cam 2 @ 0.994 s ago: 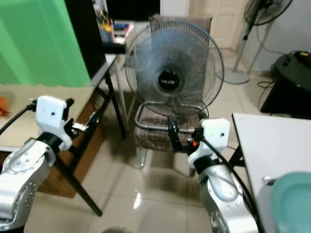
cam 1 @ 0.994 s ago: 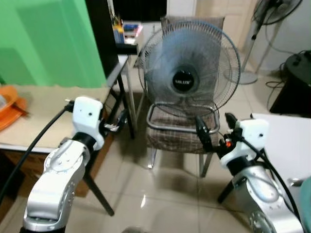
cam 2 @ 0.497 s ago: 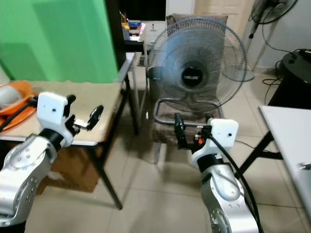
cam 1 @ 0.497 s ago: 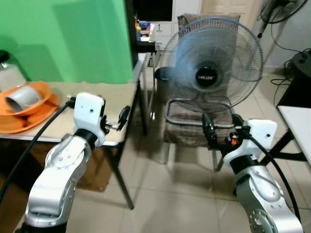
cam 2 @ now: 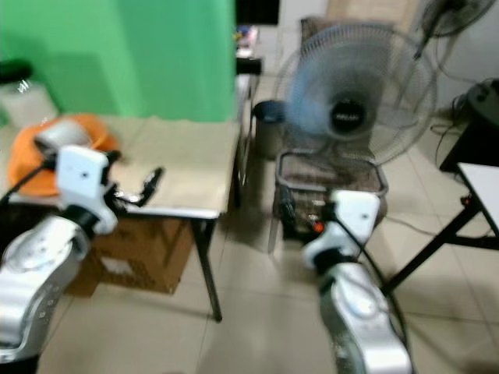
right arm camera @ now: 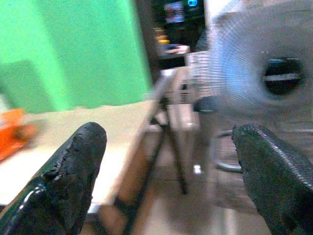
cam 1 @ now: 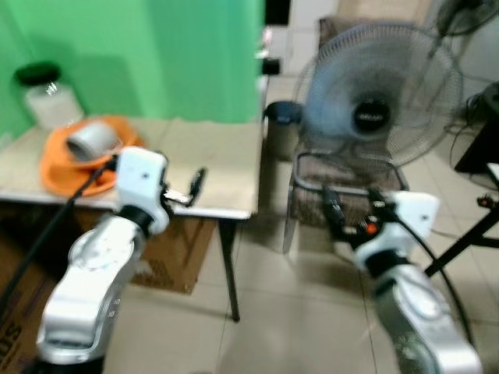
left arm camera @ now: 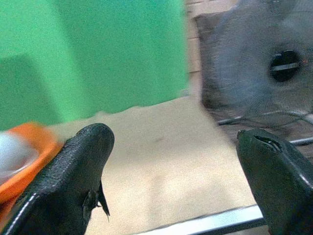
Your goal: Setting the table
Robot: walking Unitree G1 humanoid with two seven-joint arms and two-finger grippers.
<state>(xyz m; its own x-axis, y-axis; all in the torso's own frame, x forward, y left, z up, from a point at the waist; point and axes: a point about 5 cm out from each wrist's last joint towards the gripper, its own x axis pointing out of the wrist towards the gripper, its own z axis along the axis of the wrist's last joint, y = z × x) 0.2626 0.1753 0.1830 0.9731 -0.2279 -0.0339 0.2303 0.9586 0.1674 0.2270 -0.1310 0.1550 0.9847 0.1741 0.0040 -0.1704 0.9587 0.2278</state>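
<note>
Left gripper [left arm camera: 171, 161]: fingers spread wide, nothing held, hanging over the near edge of the table [cam 1: 210, 167]. Right gripper [right arm camera: 171, 171]: fingers spread wide too, empty, out over the floor in front of the fan [cam 1: 382, 105] on its chair [cam 1: 343, 195], well apart from the table.

Task things: orange plates [cam 1: 66, 167] stacked at the table's far left end, with a grey cup [cam 1: 90, 140] lying on its side on top. A jar [cam 1: 47, 101] with a dark lid stands just behind them, against the green wall. Views are blurred, so detail is poor.

Handling, my guess: plates look like plastic, light, stiff, a bit slick; take them at the rim with one finger over, one under. The cup looks light and hard and could roll or slide off if the stack is tilted, so lift it first, pinching across its wall near the mouth.

Orientation: cup's long axis lies about level, running left-right and slightly away; mouth seems to face left, not certain. Plates sit flat, open side up.
</note>
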